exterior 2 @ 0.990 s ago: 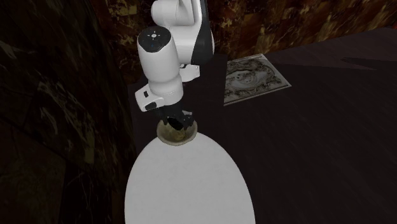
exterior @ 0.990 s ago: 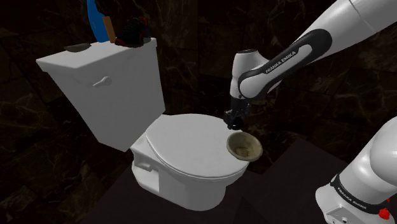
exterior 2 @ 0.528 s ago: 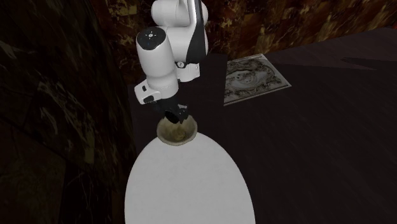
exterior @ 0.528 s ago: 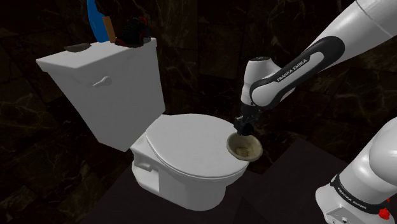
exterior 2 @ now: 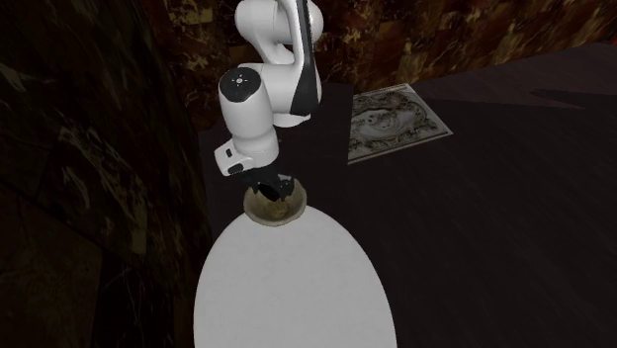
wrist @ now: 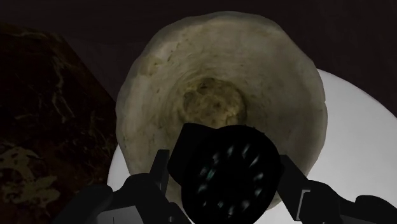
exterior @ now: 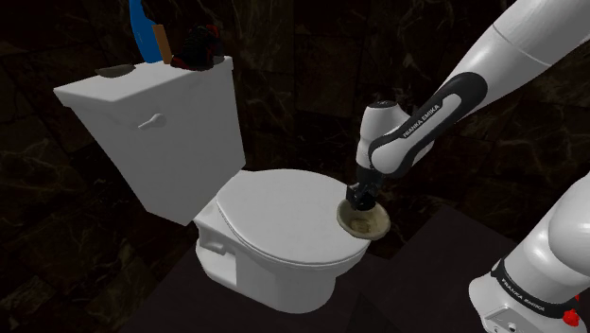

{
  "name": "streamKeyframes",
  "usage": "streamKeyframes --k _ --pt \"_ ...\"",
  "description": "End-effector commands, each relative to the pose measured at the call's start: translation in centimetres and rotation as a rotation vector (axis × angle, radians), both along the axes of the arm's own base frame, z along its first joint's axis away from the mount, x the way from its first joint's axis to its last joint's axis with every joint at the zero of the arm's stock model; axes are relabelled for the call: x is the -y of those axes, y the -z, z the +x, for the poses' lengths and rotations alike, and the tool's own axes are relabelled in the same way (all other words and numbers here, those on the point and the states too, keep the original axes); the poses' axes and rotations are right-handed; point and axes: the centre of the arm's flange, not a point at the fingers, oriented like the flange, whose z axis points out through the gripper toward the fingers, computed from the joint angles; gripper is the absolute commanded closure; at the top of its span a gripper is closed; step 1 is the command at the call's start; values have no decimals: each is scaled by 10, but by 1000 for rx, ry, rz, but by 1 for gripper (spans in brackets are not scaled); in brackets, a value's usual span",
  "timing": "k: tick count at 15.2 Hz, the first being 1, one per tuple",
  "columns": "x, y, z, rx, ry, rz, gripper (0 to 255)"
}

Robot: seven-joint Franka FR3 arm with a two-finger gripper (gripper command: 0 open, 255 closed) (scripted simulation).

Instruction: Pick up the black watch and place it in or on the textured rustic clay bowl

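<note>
Currently the tool [exterior: 357,196] is closed on the black watch [wrist: 230,167], which is clasped between its 2 fingers and held low over the hollow of the rough clay bowl [wrist: 210,63]. Contact with the bowl cannot be told. The bowl is set on the closed toilet lid [exterior: 284,213], at the lid's right edge in the shoulder view.

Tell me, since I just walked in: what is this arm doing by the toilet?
The white arm clasps a black round-faced watch in its black tool and holds it low over the mouth of a beige rough-textured clay bowl. The bowl sits at the front edge of the closed white toilet lid. The watch is not yet let go.
</note>
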Motion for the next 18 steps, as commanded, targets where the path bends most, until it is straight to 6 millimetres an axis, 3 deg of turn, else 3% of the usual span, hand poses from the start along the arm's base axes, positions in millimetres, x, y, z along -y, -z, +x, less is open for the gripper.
streamKeyframes --k 1,8,9,14,18 --pt "-1 4 0 1 0 0 255" --pt "-1 4 0 1 0 0 255" --pt "-1 4 0 1 0 0 0" --pt "-1 4 0 1 0 0 0" --pt "0 -46 2 1 0 0 0"
